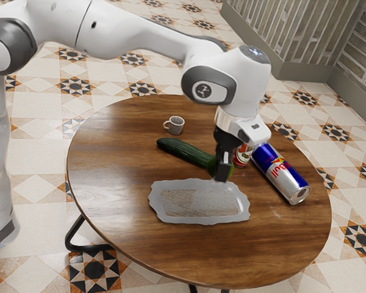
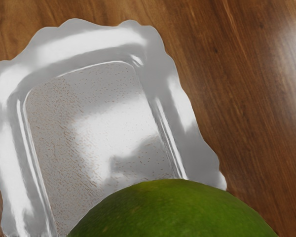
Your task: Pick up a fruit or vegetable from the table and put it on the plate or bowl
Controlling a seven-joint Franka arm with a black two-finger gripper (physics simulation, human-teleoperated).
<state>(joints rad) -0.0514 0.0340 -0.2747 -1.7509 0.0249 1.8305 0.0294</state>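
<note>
Fingers (image 1: pixel 222 171) press in on a green fruit (image 1: pixel 229 168) from two sides, with only the fruit between them. They hold it up off the surface (image 1: pixel 110 165). In the exterior view the fruit hangs at about 1 o'clock of the plate (image 1: pixel 157 201), right by its wavy rim. In the wrist view the round fruit (image 2: pixel 172 212) is just under the hand, and the plate (image 2: pixel 89 37) lies past it on the brown surface (image 2: pixel 246 74).

The picking up looks done. I think the step now is carrying the fruit over the plate. Next, the hand should slide toward 7 o'clock in the exterior view until the fruit is above the plate's flat middle. Then it should go low and let go softly, or the round fruit may roll off.

A cucumber (image 1: pixel 184 152) lies at 12 o'clock of the plate. Its end is just beside the fingers, and I cannot tell if it touches them. A red can (image 1: pixel 242 156) and a blue can (image 1: pixel 280 173) sit at 3 o'clock of the fingers. A cup (image 1: pixel 174 124) is at 11 o'clock, well apart.
</note>
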